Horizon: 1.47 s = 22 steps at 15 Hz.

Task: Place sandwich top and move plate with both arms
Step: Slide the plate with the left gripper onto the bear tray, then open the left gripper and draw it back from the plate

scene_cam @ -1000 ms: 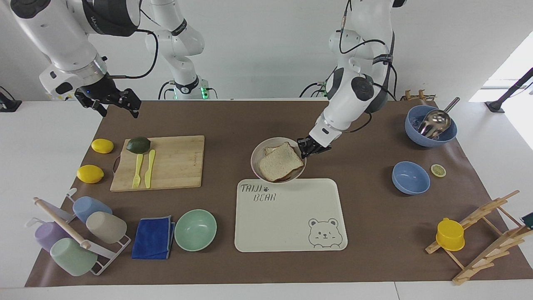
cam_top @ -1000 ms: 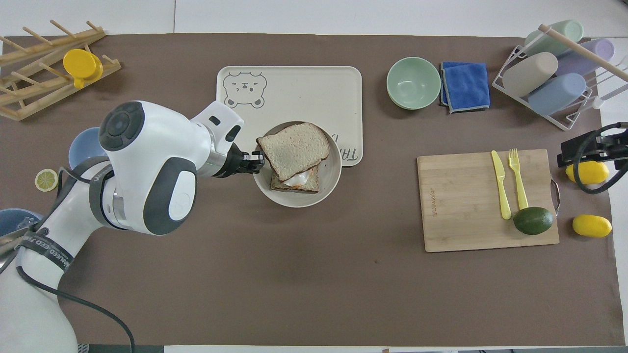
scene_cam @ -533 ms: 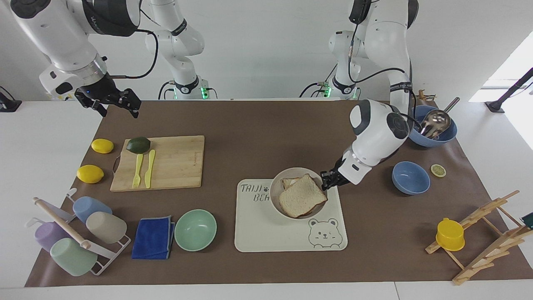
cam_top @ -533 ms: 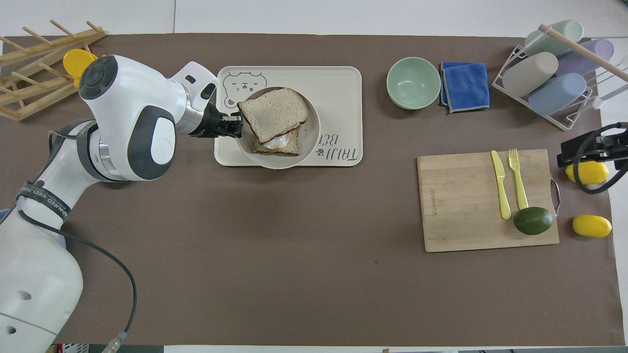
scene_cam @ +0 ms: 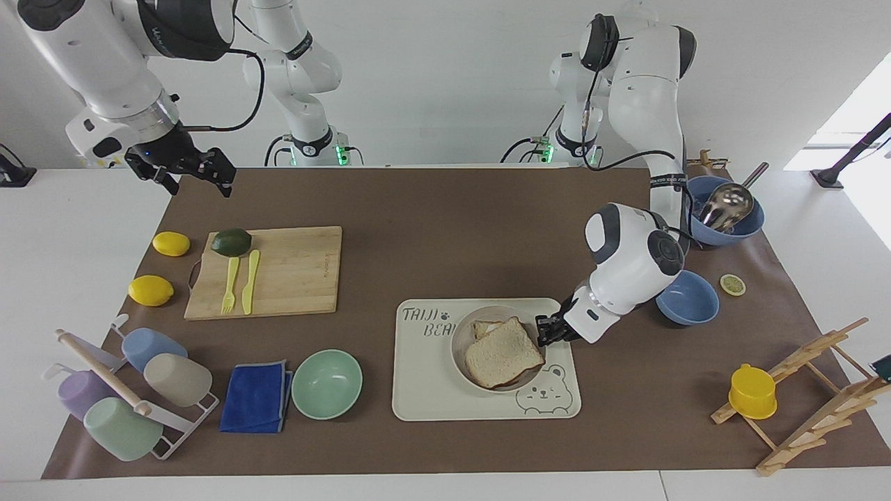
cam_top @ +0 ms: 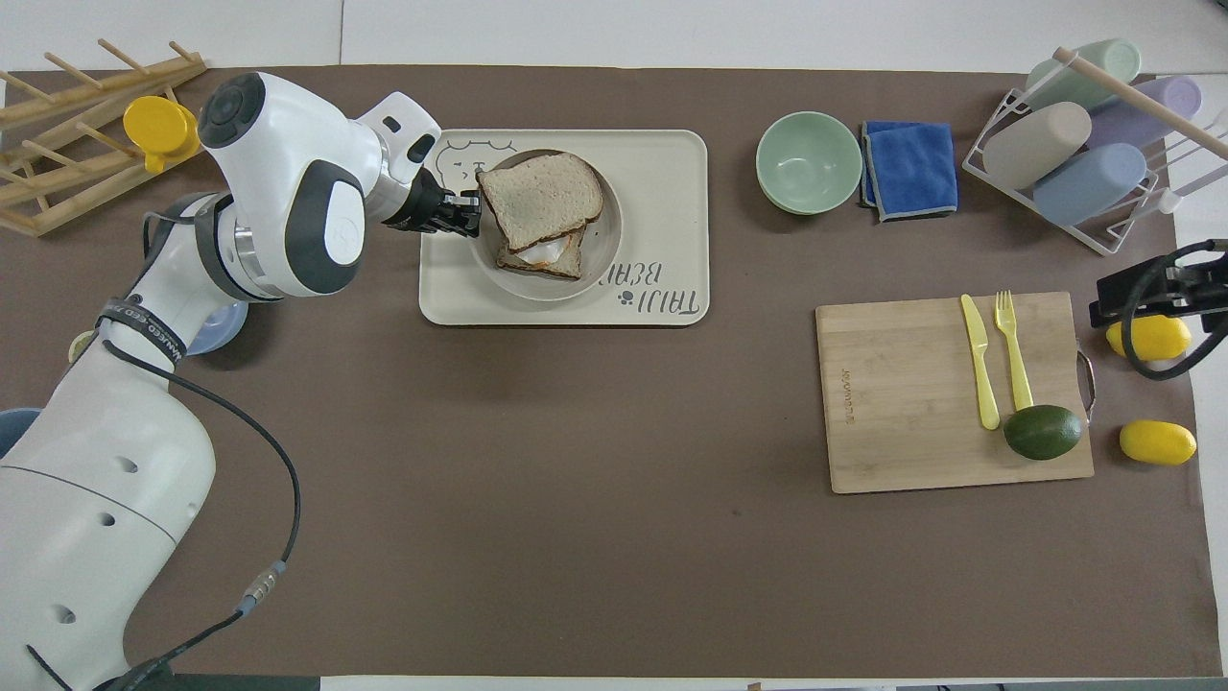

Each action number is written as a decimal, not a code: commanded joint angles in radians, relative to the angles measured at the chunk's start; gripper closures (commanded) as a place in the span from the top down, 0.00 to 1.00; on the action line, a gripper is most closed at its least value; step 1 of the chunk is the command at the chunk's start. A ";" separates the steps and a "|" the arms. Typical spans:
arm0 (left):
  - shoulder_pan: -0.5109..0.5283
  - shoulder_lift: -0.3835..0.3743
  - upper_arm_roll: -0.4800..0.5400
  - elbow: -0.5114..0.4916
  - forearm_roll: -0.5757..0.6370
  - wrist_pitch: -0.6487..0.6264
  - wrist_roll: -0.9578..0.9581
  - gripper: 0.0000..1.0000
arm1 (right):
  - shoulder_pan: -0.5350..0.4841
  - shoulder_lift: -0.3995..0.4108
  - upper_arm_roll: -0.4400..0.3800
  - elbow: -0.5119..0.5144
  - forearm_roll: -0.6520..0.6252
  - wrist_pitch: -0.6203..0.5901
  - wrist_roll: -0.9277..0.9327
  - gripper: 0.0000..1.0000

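The plate [scene_cam: 461, 332] [cam_top: 606, 257], a small beige dish, is on the cream bear tray [scene_cam: 445, 396] [cam_top: 667, 163]; I cannot tell whether it rests there or hangs just above. The sandwich top [scene_cam: 502, 351] [cam_top: 539, 199], a plain bread slice, lies askew on an egg-topped toast in the plate. My left gripper [scene_cam: 546, 332] [cam_top: 467, 213] is shut on the plate's rim at the side toward the left arm's end of the table. My right gripper [scene_cam: 184, 170] [cam_top: 1151, 293] waits open in the air over the mat's edge at the right arm's end.
A cutting board [scene_cam: 292, 271] carries a yellow knife and fork and an avocado [scene_cam: 231, 241], with two lemons [scene_cam: 150, 290] beside it. A mint bowl [scene_cam: 326, 383], blue cloth [scene_cam: 256, 396] and cup rack [scene_cam: 125, 396] stand farthest from the robots. Two blue bowls [scene_cam: 689, 299] and a wooden rack [scene_cam: 814, 390] are toward the left arm's end.
My left gripper has carried the plate with the sandwich off the brown mat and onto the tray, away from the robots. The right arm has not moved.
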 commanded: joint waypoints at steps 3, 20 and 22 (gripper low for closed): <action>-0.013 -0.009 0.004 -0.038 0.007 0.060 0.027 0.00 | -0.002 -0.017 0.004 -0.015 0.001 -0.007 0.015 1.00; 0.113 -0.100 0.024 0.112 0.041 -0.315 0.043 1.00 | -0.002 -0.017 0.004 -0.015 0.001 -0.007 0.015 1.00; 0.136 -0.164 0.027 0.111 0.106 -0.398 0.045 1.00 | -0.002 -0.017 0.004 -0.013 0.001 -0.007 0.015 1.00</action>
